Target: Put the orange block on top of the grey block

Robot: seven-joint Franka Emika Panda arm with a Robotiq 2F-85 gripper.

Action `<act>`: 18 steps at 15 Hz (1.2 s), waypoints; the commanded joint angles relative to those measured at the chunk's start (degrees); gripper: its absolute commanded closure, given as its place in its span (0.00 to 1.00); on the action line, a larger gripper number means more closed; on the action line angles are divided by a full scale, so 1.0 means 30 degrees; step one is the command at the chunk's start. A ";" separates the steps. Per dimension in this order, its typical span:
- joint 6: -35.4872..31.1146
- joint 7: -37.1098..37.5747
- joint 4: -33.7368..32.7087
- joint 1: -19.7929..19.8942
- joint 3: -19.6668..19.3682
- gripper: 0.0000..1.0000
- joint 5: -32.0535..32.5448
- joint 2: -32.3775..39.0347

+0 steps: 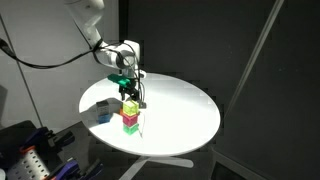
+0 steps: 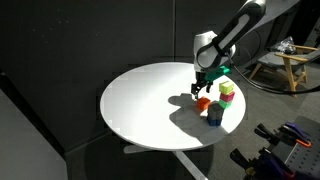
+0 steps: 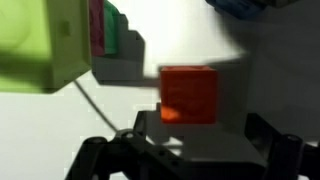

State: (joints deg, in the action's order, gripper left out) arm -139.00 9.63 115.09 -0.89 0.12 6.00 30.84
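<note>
The orange block sits on the round white table, a small orange-red cube. The grey block, dark and bluish, stands close beside it toward the table's edge. My gripper hangs just above the orange block with its fingers open. In the wrist view the orange block lies on the table just ahead of the open fingers, and nothing is held. A bluish corner of the grey block shows at the top edge. In an exterior view both blocks are visible.
A yellow-green cube stands stacked on a magenta cube right next to the gripper; the stack also shows in an exterior view and in the wrist view. The table edge is near. Dark curtains surround the table.
</note>
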 commanded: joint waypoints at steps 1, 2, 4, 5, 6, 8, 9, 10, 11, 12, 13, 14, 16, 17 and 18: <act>0.0357 -0.0321 -0.0725 -0.0286 -0.0203 0.00 -0.0382 0.0457; 0.0371 -0.0328 -0.0788 -0.0305 -0.0209 0.00 -0.0374 0.0539; 0.0374 -0.0331 -0.0890 -0.0328 -0.0218 0.00 -0.0366 0.0675; 0.0378 -0.0339 -0.0944 -0.0337 -0.0218 0.00 -0.0366 0.0737; 0.0379 -0.0341 -0.0983 -0.0345 -0.0219 0.00 -0.0365 0.0787; 0.0381 -0.0359 -0.1057 -0.0356 -0.0226 0.00 -0.0358 0.0905; 0.0382 -0.0374 -0.1087 -0.0348 -0.0225 0.00 -0.0363 0.0956; 0.0382 -0.0376 -0.1113 -0.0347 -0.0234 0.00 -0.0357 0.0998; 0.0387 -0.0380 -0.1127 -0.0339 -0.0239 0.00 -0.0359 0.1025; 0.0387 -0.0395 -0.1125 -0.0327 -0.0240 0.00 -0.0364 0.1039; 0.0391 -0.0397 -0.1125 -0.0318 -0.0250 0.00 -0.0366 0.1047; 0.0393 -0.0410 -0.1126 -0.0303 -0.0261 0.00 -0.0369 0.1061; 0.0432 -0.0426 -0.1159 -0.0271 -0.0299 0.00 -0.0374 0.1127; 0.0457 -0.0425 -0.1181 -0.0261 -0.0328 0.00 -0.0373 0.1170; 0.0482 -0.0409 -0.1206 -0.0266 -0.0366 0.00 -0.0356 0.1242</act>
State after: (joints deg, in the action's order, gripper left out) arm -138.97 9.63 113.17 -1.31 -0.23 6.00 33.62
